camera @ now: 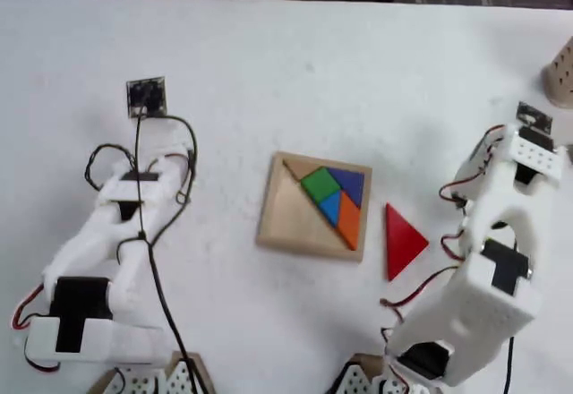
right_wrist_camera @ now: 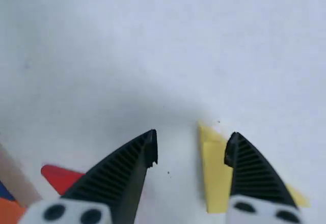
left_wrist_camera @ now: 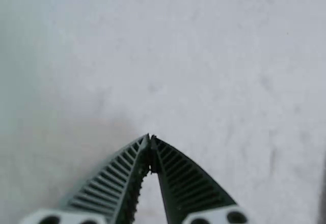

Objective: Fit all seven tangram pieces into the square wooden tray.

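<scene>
**A:** where's everything sitting rn?

**B:** wooden tray (camera: 288, 213) is mid surface (camera: 269, 72), with the green (camera: 318, 184), blue (camera: 329, 206) and orange (camera: 349, 218) pieces inside. The red triangle (camera: 403, 240) lies just beside it.

**A:** tools?

**B:** right tool (right_wrist_camera: 193, 140) is spread apart, one finger over a yellow piece (right_wrist_camera: 211, 168). Left tool (left_wrist_camera: 150, 138) is pinched together, holding nothing.

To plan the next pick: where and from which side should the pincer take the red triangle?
Probably from straight above, since the red triangle lies flat on the table. Pinch between the long side facing the tray and the opposite corner.
</scene>
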Robot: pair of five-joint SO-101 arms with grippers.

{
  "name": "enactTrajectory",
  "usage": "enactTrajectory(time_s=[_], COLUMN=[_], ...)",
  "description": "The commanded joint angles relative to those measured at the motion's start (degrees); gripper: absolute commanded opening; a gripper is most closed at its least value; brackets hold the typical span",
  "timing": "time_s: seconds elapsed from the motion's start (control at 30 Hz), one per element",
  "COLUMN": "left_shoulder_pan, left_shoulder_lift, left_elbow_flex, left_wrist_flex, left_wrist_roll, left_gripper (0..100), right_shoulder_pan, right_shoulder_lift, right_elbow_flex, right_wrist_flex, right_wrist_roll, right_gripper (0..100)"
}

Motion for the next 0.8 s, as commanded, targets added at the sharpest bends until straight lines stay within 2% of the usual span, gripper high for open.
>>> enactTrajectory(time_s=[0.0, 0.2, 0.33, 0.43, 0.6, 0.67, 0.77], left_shoulder_pan=[0.4, 0.3, 0.3, 0.3, 0.2, 0.2, 0.2], left_shoulder_lift=[-3.0, -3.0, -3.0, -3.0, -3.0, -3.0, -3.0], left_elbow_flex=[-0.3, -0.3, -0.3, -0.3, -0.3, -0.3, -0.3], left_wrist_flex=[-1.3, -1.3, -1.3, -1.1, -1.1, -1.1, -1.1], left_wrist_roll=[-0.6, -0.6, -0.6, -0.6, -0.6, -0.6, -0.6], left_gripper=[2, 2, 2, 2, 2, 2, 2], right_shoulder_pan=[-0.2, 3.3, 6.3, 8.7, 12.8, 14.2, 15.4], right_shoulder_lift=[-9.3, -25.0, -32.7, -34.6, -34.6, -34.6, -34.5], right_elbow_flex=[2.4, 17.2, 27.5, 34.4, 40.9, 42.0, 42.2], right_wrist_flex=[3.8, 3.4, 0.3, -5.2, -14.5, -17.8, -21.4], right_wrist_roll=[6.9, 17.3, 27.0, 38.2, 62.4, 65.1, 64.4], right_gripper=[21.4, 21.3, 21.3, 21.2, 21.2, 21.5, 22.5])
